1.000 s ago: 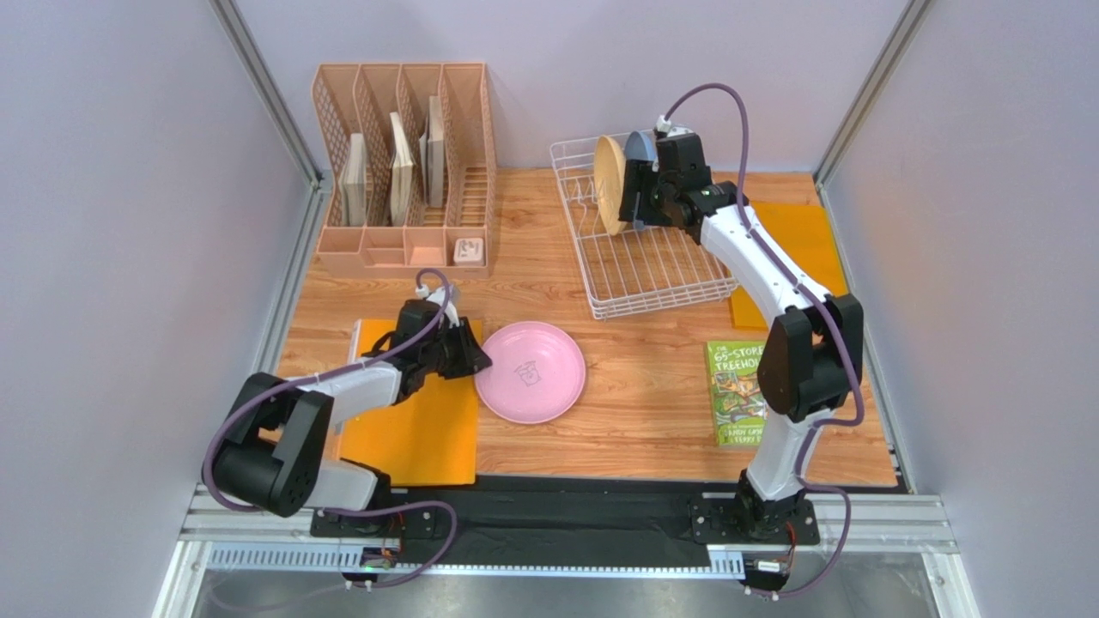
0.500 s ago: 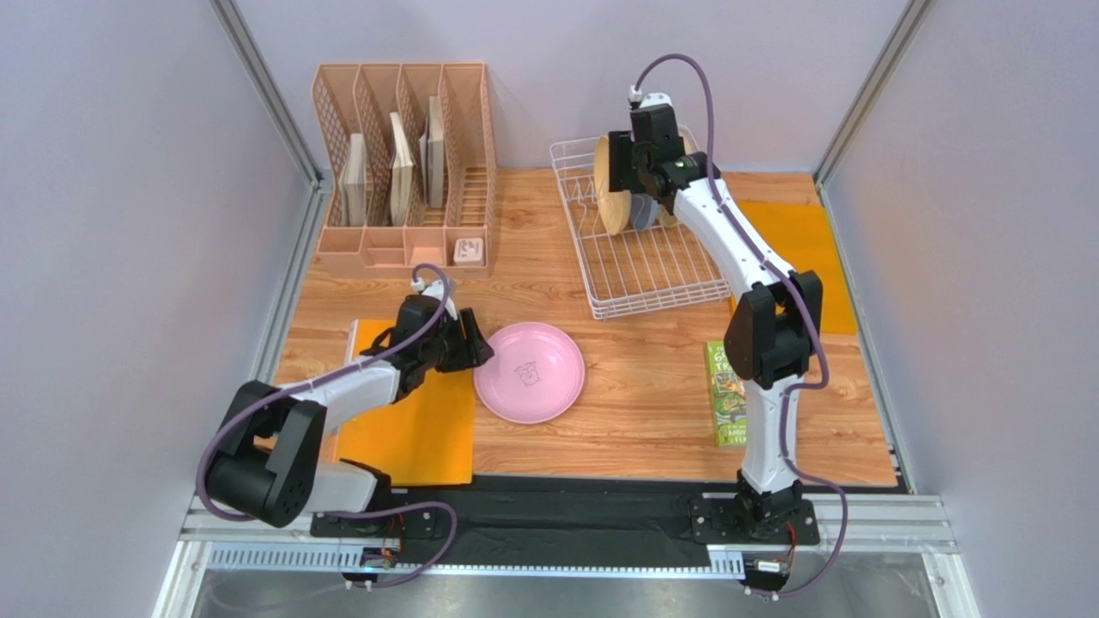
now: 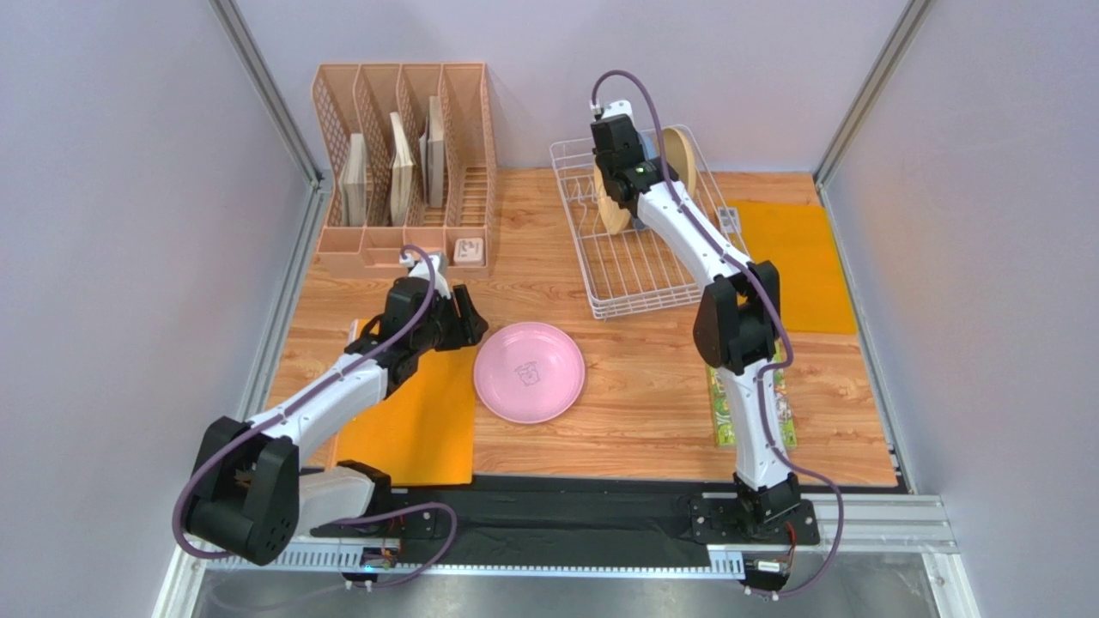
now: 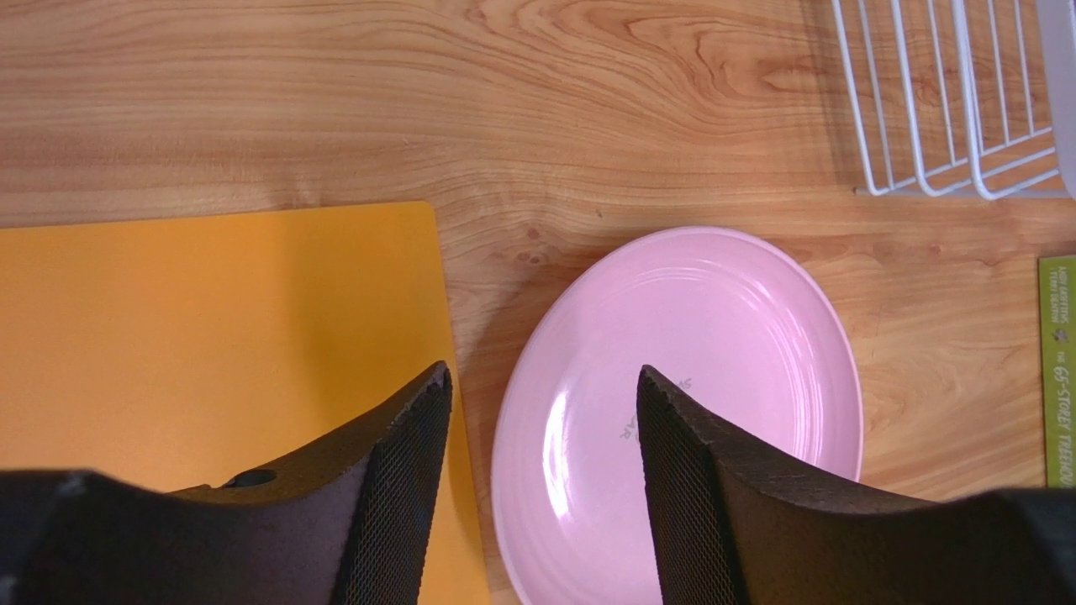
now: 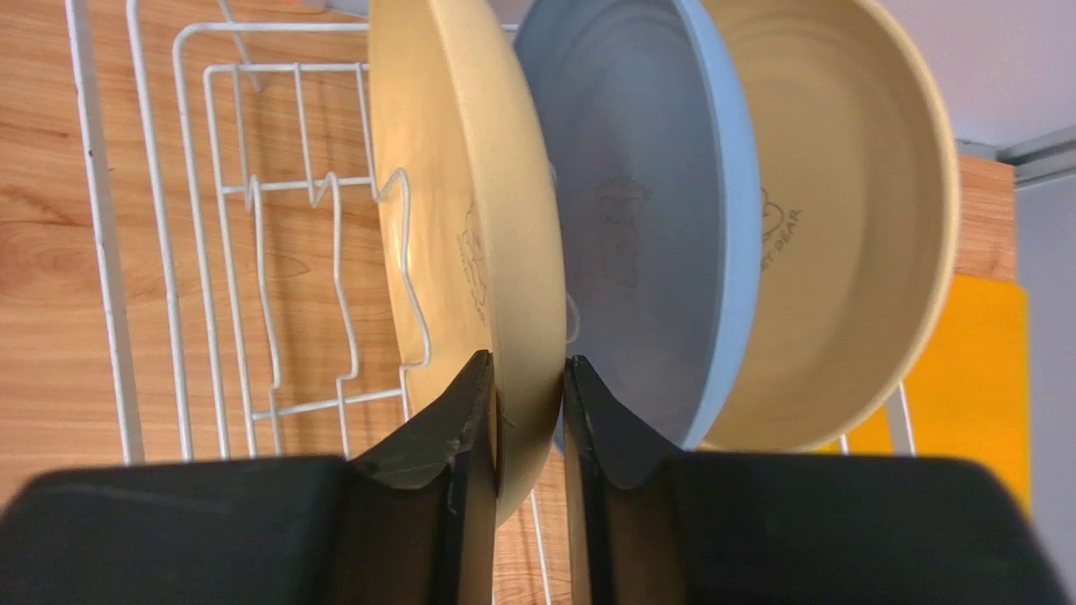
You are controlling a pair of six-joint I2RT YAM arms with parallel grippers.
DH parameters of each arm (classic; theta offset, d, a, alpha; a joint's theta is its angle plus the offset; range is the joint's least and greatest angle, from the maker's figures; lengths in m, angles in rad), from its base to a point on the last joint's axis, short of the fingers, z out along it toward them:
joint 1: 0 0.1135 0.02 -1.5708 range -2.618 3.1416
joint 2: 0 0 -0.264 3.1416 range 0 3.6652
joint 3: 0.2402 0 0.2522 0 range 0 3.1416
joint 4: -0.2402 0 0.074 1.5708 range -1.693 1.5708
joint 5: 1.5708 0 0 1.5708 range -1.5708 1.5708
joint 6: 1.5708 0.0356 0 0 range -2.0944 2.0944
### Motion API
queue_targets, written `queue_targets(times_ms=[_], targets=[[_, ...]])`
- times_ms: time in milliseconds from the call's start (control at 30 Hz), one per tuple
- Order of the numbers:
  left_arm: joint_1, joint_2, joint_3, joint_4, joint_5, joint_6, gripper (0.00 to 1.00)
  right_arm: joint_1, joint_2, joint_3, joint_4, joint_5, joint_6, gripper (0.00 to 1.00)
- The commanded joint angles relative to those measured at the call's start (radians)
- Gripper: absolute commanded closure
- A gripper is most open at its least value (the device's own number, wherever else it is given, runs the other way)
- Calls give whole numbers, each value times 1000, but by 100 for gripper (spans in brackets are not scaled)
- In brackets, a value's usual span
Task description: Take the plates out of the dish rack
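Note:
The pink plate (image 3: pixel 529 372) lies flat on the wooden table, also seen in the left wrist view (image 4: pixel 707 391). My left gripper (image 3: pixel 467 325) hovers open just left of it, its jaws (image 4: pixel 541 378) astride the plate's left edge without touching. In the white wire dish rack (image 3: pixel 645 258) three plates stand on edge: pale yellow (image 5: pixel 467 240), blue (image 5: pixel 644 227) and cream-tan (image 5: pixel 834 227). My right gripper (image 5: pixel 528 372) is shut on the pale yellow plate's rim, reaching over the rack's far end (image 3: pixel 617 161).
A peach slotted organizer (image 3: pixel 403 161) with beige boards stands at the back left. Orange mats (image 3: pixel 413 412) lie under the left arm and right of the rack (image 3: pixel 790 258). A green book (image 4: pixel 1058 366) lies near the right arm's base.
My left gripper opened, let go of the pink plate and drew back slightly. My right gripper moved farther back over the rack and closed on the pale yellow plate's rim.

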Motion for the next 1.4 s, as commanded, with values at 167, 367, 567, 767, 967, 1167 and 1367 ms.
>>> queue_targets(times_ms=[167, 367, 567, 767, 967, 1167, 1367], targets=[[-6, 2, 22, -9, -20, 9, 37, 72, 72, 59, 190, 252, -179, 100], [-4, 34, 49, -8, -26, 4, 37, 149, 144, 77, 398, 527, -344, 100], [-6, 33, 69, -25, -29, 20, 36, 178, 103, -8, 595, 653, -436, 100], [-6, 2, 92, -55, -37, 40, 27, 200, -98, -141, 596, 635, -409, 100], [-6, -24, 124, -77, -31, 60, 21, 227, -250, -236, 518, 635, -344, 100], [-6, -24, 147, -80, 1, 60, 21, 233, -380, -332, 405, 607, -253, 100], [-6, -12, 190, -45, 96, 64, 21, 214, -591, -475, 117, 227, 25, 100]])
